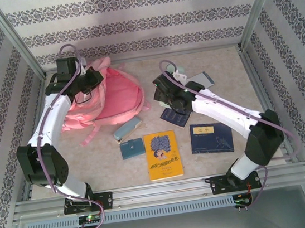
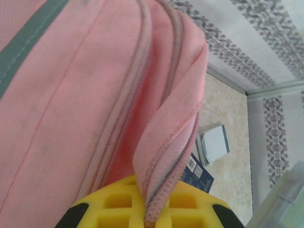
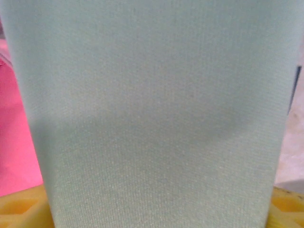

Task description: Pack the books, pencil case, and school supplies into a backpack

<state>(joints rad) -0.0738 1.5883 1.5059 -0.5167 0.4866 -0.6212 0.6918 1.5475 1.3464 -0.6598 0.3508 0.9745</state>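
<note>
Left gripper [image 1: 86,88]: at the far left of the tabletop [image 1: 109,167], over the top of the backpack [image 1: 117,93]. In the left wrist view its yellow fingers [image 2: 118,204] are closed tight on a folded pink edge of the backpack, beside a zip line.

Backpack: large, pink, at far left, one edge held up by the left gripper, straps trailing toward the near side.

Pale oblong case [image 1: 129,129]: on the tabletop just near of the backpack, set at a slant.

Dark teal box [image 1: 132,148]: flat and rectangular, just near of the pale oblong case.

Yellow book [image 1: 163,154]: blue picture on its cover, lying flat at near centre, just right of the dark teal box.

Small navy book [image 1: 175,116]: flat at centre, partly under the right arm.

Right gripper [image 1: 164,93]: at far centre, just right of the backpack and pointing toward it. In the right wrist view a pale green flat surface [image 3: 152,114] spans the space between the yellow fingers [image 3: 19,211], with pink showing at the left. Whether the gripper is clamped on it or merely spread around it cannot be told.

Labelled navy book [image 1: 211,138]: flat, near right, well apart from the backpack.

Grey-white notebook [image 1: 205,79]: flat at far right, beyond the right arm.
</note>
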